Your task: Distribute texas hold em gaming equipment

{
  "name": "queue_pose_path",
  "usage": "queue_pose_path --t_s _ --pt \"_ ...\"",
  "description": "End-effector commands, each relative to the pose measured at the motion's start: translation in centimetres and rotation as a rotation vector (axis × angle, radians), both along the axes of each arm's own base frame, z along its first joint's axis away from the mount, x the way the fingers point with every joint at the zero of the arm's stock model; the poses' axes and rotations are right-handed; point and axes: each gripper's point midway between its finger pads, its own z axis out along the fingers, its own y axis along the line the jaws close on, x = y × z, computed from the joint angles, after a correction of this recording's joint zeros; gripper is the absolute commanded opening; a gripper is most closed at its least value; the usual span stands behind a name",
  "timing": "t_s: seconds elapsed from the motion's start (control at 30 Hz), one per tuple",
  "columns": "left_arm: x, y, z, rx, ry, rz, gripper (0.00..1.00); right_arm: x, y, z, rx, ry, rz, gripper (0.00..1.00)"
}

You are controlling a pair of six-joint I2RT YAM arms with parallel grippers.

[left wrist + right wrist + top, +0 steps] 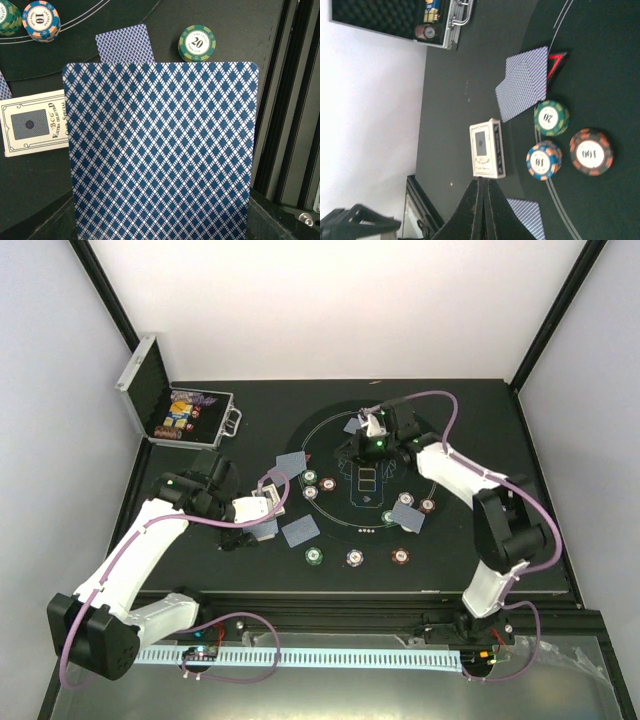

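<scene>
My left gripper (266, 510) clamps one card (160, 150); my right gripper (482, 210) is pinched together, empty. I count roughly nine chips (355, 558) around the mat (345, 532), three along its six o'clock edge.

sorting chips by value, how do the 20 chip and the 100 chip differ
Colour: the 20 chip is green with pale edge marks; the 100 chip is brown-red with dark ones. Place: the 20 chip lies beside the face-down cards, the 100 chip farther from them. Both are round, lying flat, with white number centres.
</scene>
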Motion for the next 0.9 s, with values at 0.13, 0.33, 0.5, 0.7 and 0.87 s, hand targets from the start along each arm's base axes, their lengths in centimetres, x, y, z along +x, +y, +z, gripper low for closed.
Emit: queue_pose_path --t_s 0.13,0.33,0.5,0.7,0.87 --pt "0.1 -0.1 1.2 -0.013 -0.036 -0.013 0.01 -2.8 3.1 -4.8 -0.055 0.070 0.151 0.17" --pt "0.1 -0.2 1.0 -0.016 -0.034 -0.018 0.02 -7.7 4.6 -5.8 -0.039 0.064 0.230 0.50" --pt "0.1 -0.3 1.2 -0.023 -0.030 -0.017 0.02 -9.9 5.3 -8.4 -0.118 0.094 0.275 0.60" --pt "-0.1 0.0 0.8 -0.013 -0.030 -0.017 0.02 -11.2 6.5 -5.3 0.019 0.058 0.305 0.63" --pt "0.0 0.0 0.6 -0.010 -0.029 -0.015 0.01 -12.9 7.7 -0.6 0.160 0.002 0.337 0.78"
